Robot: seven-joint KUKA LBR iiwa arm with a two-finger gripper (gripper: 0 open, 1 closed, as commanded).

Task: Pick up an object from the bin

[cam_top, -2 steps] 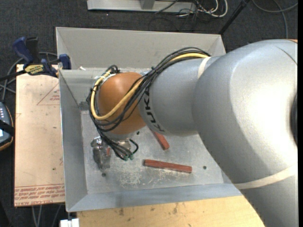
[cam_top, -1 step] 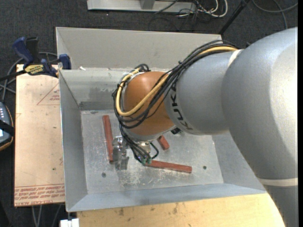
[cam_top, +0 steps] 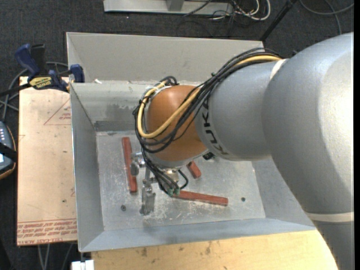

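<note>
Nearest the lens loomed my own grey arm (cam_top: 292,106), with the orange cover (cam_top: 171,122) on its wrist and the looped cables (cam_top: 147,129) running over that cover. Below them my pincer (cam_top: 147,202) pointed straight down at the floor of the grey metal bin (cam_top: 84,167), at about 7 o'clock of that floor. Whether it was open or closed I could not tell, nor whether it gripped anything.

Closest to it, at roughly 11 o'clock and just beside it, lay a long red stick (cam_top: 130,165): thin, flat-sided and dull red, running almost from 12 to 6 along the left part of the floor. It may have been two pieces lying end to end; I could not tell which.

At 3 o'clock of the pincer, near but apart from it, a second red stick (cam_top: 205,198) of the same colour and build lay nearly crosswise on the floor, its right end slightly lower.

At about 2 o'clock, farther up, a short red piece (cam_top: 194,170) stuck out from under the orange cover, tilted, with its upper end hidden.

By my count that made three red sticks in all, each lying flat on the scuffed floor and none touching another.
</note>
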